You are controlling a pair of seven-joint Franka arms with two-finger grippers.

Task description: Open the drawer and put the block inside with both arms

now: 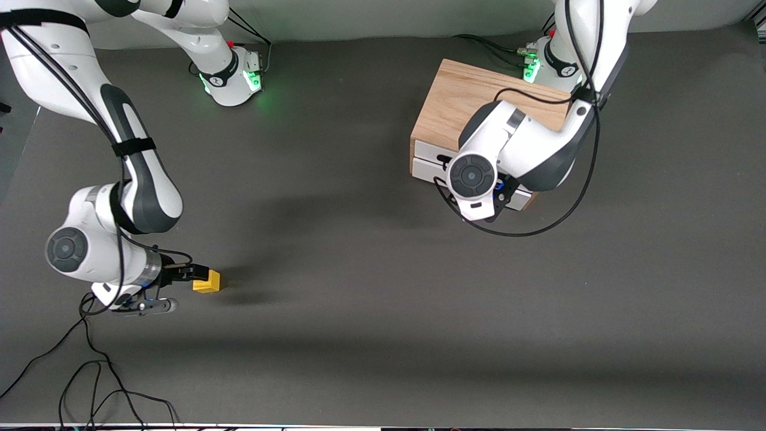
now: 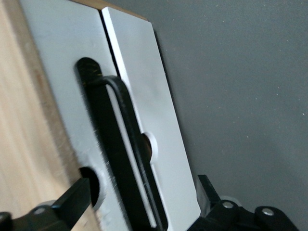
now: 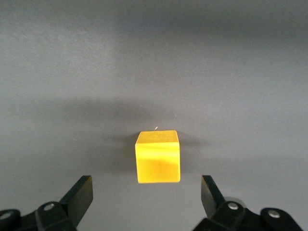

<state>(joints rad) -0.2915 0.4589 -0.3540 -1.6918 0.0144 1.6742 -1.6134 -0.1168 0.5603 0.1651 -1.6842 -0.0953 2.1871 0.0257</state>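
Observation:
The yellow-orange block lies on the dark table near the right arm's end. It also shows in the right wrist view. My right gripper is above it, open and empty, with the block just ahead of the fingertips and not between them. The light-wood cabinet stands near the left arm's base. My left gripper is at its white drawer front. It is open, and its fingers stand one on each side of the black wire handle without closing on it.
A second white panel sits against the drawer front. Black cables lie on the table by the right arm, nearer the front camera. The left arm's wrist covers part of the cabinet front.

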